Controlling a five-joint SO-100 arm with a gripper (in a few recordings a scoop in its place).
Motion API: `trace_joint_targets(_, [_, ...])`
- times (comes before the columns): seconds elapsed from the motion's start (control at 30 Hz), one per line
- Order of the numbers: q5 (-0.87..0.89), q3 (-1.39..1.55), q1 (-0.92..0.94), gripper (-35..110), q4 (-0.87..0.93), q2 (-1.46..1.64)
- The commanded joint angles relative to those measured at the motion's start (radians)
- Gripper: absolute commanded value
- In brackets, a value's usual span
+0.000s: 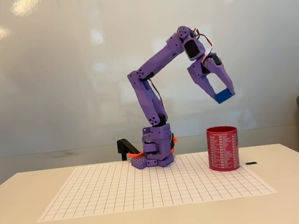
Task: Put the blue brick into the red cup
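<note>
Pincer (223, 94) of the purple arm is pinching the small bright-blue plastic brick (223, 96), hanging high above the red cylindrical cup with white print (223, 148) on the table (287, 204); the cup's mouth is lying almost straight below.

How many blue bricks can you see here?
1. The blue brick is held in the air between the purple arm's fingers, above the red cup. Another could be hidden inside the cup.
</note>
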Motion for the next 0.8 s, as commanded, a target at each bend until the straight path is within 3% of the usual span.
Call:
trace_joint_targets(0.0, [0.034,0.031,-0.058,0,-0.002,0.058])
trace_joint_targets(0.4, [0.06,0.341,-0.08,0,-0.176,0.021])
trace_joint_targets(0.67, [0.071,0.327,-0.072,1,-0.161,0.017])
trace_joint_targets(0.77, [0.133,0.322,-0.048,31,-0.133,0.009])
